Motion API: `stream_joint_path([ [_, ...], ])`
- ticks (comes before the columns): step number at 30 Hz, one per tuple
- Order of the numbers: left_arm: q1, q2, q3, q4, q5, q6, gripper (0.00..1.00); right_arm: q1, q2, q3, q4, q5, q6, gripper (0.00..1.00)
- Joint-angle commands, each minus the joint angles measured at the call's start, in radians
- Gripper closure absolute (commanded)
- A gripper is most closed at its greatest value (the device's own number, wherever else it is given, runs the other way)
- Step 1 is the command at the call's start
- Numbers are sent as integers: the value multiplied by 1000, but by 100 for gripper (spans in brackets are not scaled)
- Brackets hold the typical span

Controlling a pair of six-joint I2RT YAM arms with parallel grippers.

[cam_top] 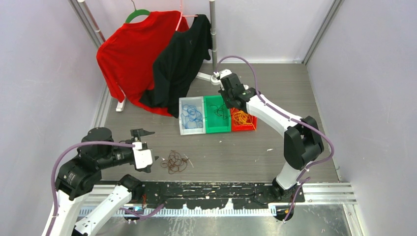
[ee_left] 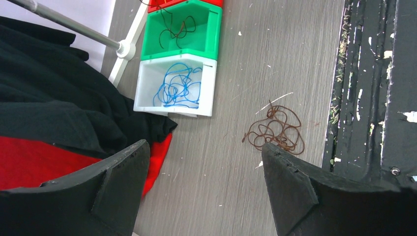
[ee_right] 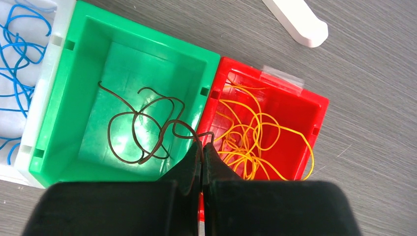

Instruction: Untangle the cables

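Sorting looks well advanced, judging by how the colours sit apart. The left gripper (ee_left: 204, 145) hangs above the table with its jaws spread wide and nothing between them. The loose brown tangle (ee_left: 275, 130) lies on the wood just beyond its right finger (ee_left: 290, 182), untouched. That is probably why the jaws stand open: ready to drop over the bunch. Beyond the left finger, the black garment (ee_left: 49, 98) and red garment (ee_left: 29, 157) spill onto the table. A sweep that way could snag cloth. On the far side of the tangle runs the black base plate (ee_left: 369, 73), an edge to stay off. Bare wood ahead of the jaws gives room to drag strands apart.

Further ahead of those jaws sits the white bin (ee_left: 209, 83) holding the blue cables (ee_left: 177, 88).

The right gripper (ee_right: 202, 145) is closed, and a strand of the dark brown cable (ee_right: 142, 128) runs right up to its tips, apparently pinched there. Its loops lie in the green bin (ee_right: 59, 98), left of the jaws. The yellow-orange cables (ee_right: 251, 132) lie in the red bin (ee_right: 275, 88) to their right. The tips sit over the shared wall, so the strand could slip to the wrong side. Bin walls crowd the jaws on both sides, and the only free way out is upward.
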Motion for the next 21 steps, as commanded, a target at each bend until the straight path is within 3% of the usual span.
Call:
stream_joint_path([
  [1,4,8,20,15,5,12,16,24,4,39,4,45,-21,99],
  [10,4,16,36,5,-14,12,19,126,224,204,-74,105,-19,99],
  [18,4,6,43,-13,-27,11,20,131,343,251,-68,85,2,98],
  [20,3,7,43,-14,-27,30,20,130,358,271,-82,85,-3,88],
  [21,3,8,43,-16,-28,38,20,131,357,286,-99,90,-2,78],
])
